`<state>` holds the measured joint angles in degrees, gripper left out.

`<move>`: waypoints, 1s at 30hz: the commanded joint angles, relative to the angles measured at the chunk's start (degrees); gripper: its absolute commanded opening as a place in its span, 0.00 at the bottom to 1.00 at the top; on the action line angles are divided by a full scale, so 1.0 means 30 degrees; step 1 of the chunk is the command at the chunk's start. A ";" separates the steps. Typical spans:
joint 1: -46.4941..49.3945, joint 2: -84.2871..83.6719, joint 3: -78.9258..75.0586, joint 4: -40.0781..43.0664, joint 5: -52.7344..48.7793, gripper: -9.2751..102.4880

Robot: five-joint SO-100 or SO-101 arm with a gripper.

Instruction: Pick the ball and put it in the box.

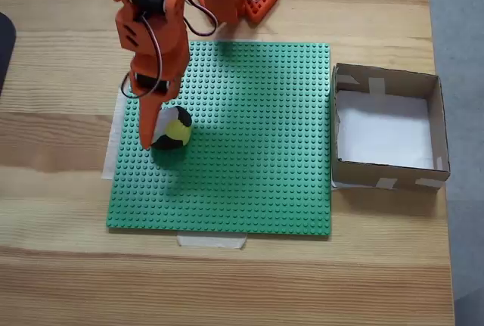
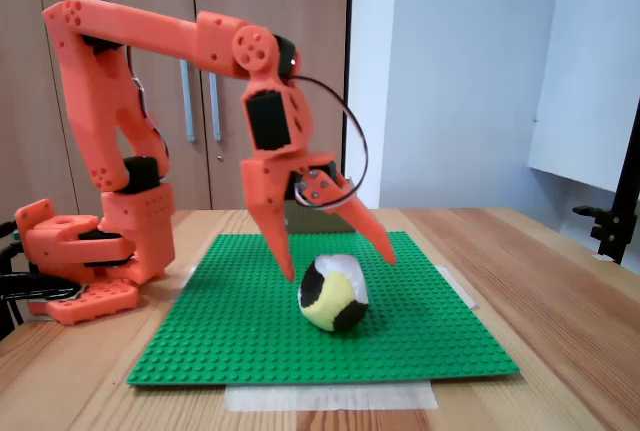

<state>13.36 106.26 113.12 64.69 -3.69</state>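
Jaws spread wide, my gripper (image 2: 340,261) straddles the ball (image 2: 333,294), which looks soft and light, best pinched across its middle.

Matt orange plastic gripper (image 2: 338,259), soft cloth ball (image 2: 333,294), studded green plastic baseplate (image 1: 257,152), cardboard box (image 1: 387,176), wood table (image 1: 227,280).

An office or lab: wooden cupboards (image 2: 190,81), pale wall (image 2: 450,71), wooden table (image 1: 227,280).

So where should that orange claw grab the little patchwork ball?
Probably around its widest middle, coming straight down from above. The ball is round and sits free on the green studded plate, and the gripper already hangs open with one finger on each side of it.
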 commanded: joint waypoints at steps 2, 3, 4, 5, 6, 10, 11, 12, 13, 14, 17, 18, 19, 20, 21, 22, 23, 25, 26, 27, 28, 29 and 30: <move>-0.0088 -0.0469 -0.0938 -0.0674 0.0234 0.56; -0.0088 -0.0645 -0.0908 -0.0820 0.0234 0.56; -0.0088 -0.0791 -0.0879 -0.0937 0.0234 0.55; -0.0088 -0.0879 -0.0791 -0.1084 0.0234 0.55; -0.0059 -0.0908 -0.0645 -0.1260 0.0176 0.55; 0.0088 -0.0908 0.0322 -0.2402 0.0000 0.53; 0.0117 -0.0908 0.0586 -0.2754 -0.0029 0.52; 0.0146 -0.0908 0.0820 -0.3047 -0.0059 0.51; 0.0146 -0.0908 0.0996 -0.3252 -0.0146 0.48; 0.0146 -0.0908 0.1113 -0.3398 -0.0205 0.47; 0.0146 -0.0908 0.1406 -0.3721 -0.0381 0.44; 0.0146 -0.0879 0.1465 -0.3809 -0.0410 0.44; 0.0146 -0.0879 0.1523 -0.3926 -0.0439 0.43; 0.0146 -0.0879 0.1553 -0.4014 -0.0498 0.41; 0.0146 -0.0820 0.1611 -0.4131 -0.0615 0.38; 0.0146 -0.0791 0.1670 -0.4248 -0.0732 0.36; 0.0146 -0.0762 0.1670 -0.4307 -0.0791 0.35; 0.0146 -0.0674 0.1670 -0.4365 -0.0967 0.32; 0.0117 -0.0615 0.1670 -0.4424 -0.1055 0.31; 0.0117 -0.0615 0.1670 -0.4424 -0.1143 0.31; 0.0117 -0.0557 0.1670 -0.4453 -0.1230 0.30; 0.0117 -0.0527 0.1670 -0.4482 -0.1348 0.29; 0.0117 -0.0498 0.1670 -0.4482 -0.1523 0.27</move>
<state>13.45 103.27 118.83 52.03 -7.12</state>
